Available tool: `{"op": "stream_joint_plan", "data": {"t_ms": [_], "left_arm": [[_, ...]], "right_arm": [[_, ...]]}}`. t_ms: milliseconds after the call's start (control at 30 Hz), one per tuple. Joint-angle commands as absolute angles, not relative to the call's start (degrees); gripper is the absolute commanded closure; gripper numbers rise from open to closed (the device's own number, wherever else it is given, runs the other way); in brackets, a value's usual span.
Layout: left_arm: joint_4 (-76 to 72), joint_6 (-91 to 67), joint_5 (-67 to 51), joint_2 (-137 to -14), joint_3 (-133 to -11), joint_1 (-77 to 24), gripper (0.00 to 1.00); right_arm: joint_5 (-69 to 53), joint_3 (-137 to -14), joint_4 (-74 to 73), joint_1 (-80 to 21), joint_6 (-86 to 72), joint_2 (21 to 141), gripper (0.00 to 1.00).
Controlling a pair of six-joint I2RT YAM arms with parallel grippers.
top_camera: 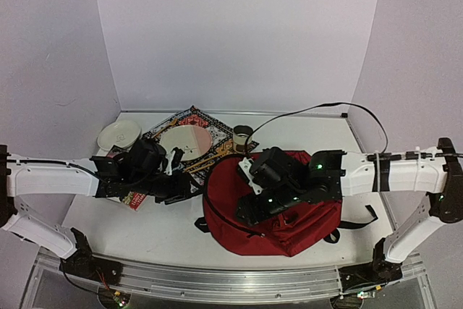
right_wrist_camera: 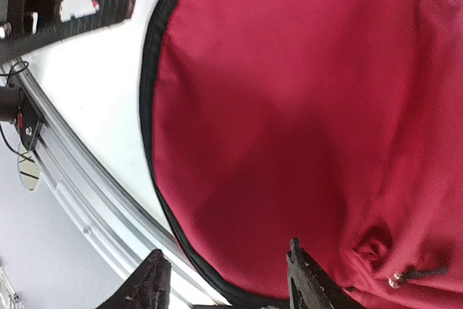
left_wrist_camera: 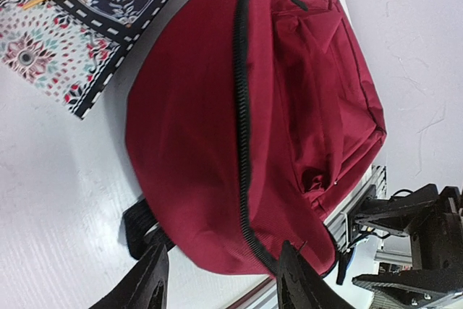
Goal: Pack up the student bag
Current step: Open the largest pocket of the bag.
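overhead and close wrists sharing bag [top_camera: 304,233]

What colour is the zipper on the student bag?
Black zipper on the dark-red student bag; the left wrist view shows it best.

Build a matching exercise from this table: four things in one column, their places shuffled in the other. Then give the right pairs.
Things:
1. student bag
2. white bowl
3. pale plate
4. small brown cup

Places:
A. lying on the patterned mat
B. far-left corner of the table
C. near-right part of the table
D. just beyond the bag's far edge

Pairs: 1-C, 2-B, 3-A, 4-D
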State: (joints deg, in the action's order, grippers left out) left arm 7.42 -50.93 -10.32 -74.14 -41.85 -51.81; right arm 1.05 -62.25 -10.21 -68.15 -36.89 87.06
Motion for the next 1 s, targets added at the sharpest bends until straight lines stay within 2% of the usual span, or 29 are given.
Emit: {"op": "stream_joint_plan", "data": {"t_ms": [0, 267, 500, 700, 900, 967], "left_arm": [[6.1, -51.3, -8.9, -71.3, -40.2, -51.8, 0.49], [5.3, -51.3, -10.3, -71.7, -40.5, -51.9, 0.49], [3.7, -51.2, -11.7, -73.2, -40.5, -51.9, 0.49], [2.3, -51.5, -13.1, -74.9, -40.7, -51.9, 0.49], [1.5, -51.6, -13.8, -76.4, -41.5, -51.9, 0.49], [1.0, -51.7, -14.1, -77.2, -42.0, -51.9, 0.49]], "right_arm": [[5.9, -70.2, -12.1, -69.2, -35.5, 93.1, 0.40], [10.6, -79.9, -13.9, -69.4, -34.7, 104.6, 0.39], [14.0, -81.2, -17.4, -69.4, -35.3, 107.4, 0.47], [17.6, -80.0, -20.3, -69.4, -36.3, 106.8, 0.62], [20.5, -79.2, -21.9, -69.4, -37.4, 104.5, 0.88], [20.5, -79.2, -21.9, -69.4, -37.3, 103.8, 0.93]]}}
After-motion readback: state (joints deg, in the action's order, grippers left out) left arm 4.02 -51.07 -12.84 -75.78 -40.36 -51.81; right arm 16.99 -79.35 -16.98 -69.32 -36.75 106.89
